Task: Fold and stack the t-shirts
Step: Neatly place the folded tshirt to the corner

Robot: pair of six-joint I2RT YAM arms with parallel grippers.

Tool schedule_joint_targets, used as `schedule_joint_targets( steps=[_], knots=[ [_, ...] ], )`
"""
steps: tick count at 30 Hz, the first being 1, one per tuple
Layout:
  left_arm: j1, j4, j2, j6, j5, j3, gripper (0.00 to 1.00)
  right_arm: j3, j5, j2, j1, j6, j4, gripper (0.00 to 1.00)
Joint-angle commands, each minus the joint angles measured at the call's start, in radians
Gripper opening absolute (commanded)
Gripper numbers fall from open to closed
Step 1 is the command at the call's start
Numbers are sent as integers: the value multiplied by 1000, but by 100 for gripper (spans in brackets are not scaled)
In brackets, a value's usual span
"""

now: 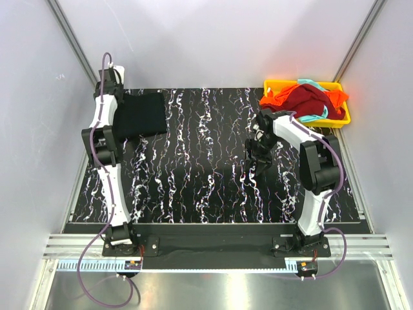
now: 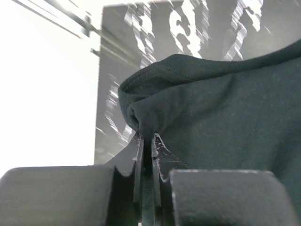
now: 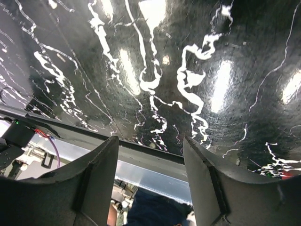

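Left gripper [image 2: 147, 140], pressed together, pinches a gathered edge of the black t-shirt [image 2: 221, 117], whose soft fabric spreads just right of it at the worktop's [image 1: 206, 174] far-left corner. Right gripper [image 3: 150, 146], spread, hangs over bare glossy marbled surface. Beyond it and to its right, a shallow yellow tray [image 1: 273, 83] holds the dark red t-shirt [image 1: 306, 98] heaped over the orange t-shirt [image 1: 273, 99] and the teal t-shirt [image 1: 315, 117].

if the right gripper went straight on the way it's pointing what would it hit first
Most likely the bare black marbled table. The right gripper is open and empty, and its wrist view shows nothing else ahead. How far off the surface is remains unclear.
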Motion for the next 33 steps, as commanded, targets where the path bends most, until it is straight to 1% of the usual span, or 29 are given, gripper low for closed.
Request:
schedule_joint_targets(
  steps=[1, 2, 5, 14, 16, 20, 21, 22, 24, 25, 27, 29, 30, 31, 32, 33],
  knots=[
    [-7, 210, -16, 92, -65, 56, 0, 64, -16, 32, -4, -18, -44, 64],
    [-7, 259, -10, 99, -68, 64, 0, 68, -11, 36, -4, -20, -47, 63],
    [1, 337, 7, 124, -71, 64, 0, 73, 1, 50, -6, -26, -58, 64],
    [25, 433, 75, 133, -33, 139, 0, 84, -1, 93, -33, -38, -67, 63],
    [38, 443, 79, 109, 13, 155, 0, 84, -7, 104, -39, -38, -67, 62],
    [65, 480, 84, 57, 47, 170, 0, 90, -16, 116, -41, -40, -65, 61],
    [68, 485, 84, 44, 52, 172, 6, 93, -18, 122, -41, -40, -67, 61],
    [73, 491, 82, 37, 49, 175, 25, 93, -22, 124, -42, -41, -64, 61],
    [73, 491, 67, 21, 35, 172, 43, 94, -25, 127, -41, -36, -64, 61],
    [71, 482, 56, 14, 27, 159, 57, 94, -30, 124, -41, -35, -62, 61],
    [62, 465, 23, 6, 20, 139, 71, 94, -30, 103, -41, -29, -61, 61],
    [41, 430, -51, -5, -26, 81, 91, 88, -22, 77, -41, -24, -55, 61],
    [32, 413, -82, -20, -46, 54, 99, 75, -21, 41, -41, -23, -50, 61],
    [21, 393, -173, -31, -77, -39, 99, 64, -18, 20, -41, -18, -42, 61],
    [-8, 394, -229, -60, -97, -110, 99, 50, -19, -5, -41, -14, -24, 61],
    [-28, 399, -300, -74, -115, -190, 99, 17, -22, -63, -41, -4, -13, 61]
  ],
)
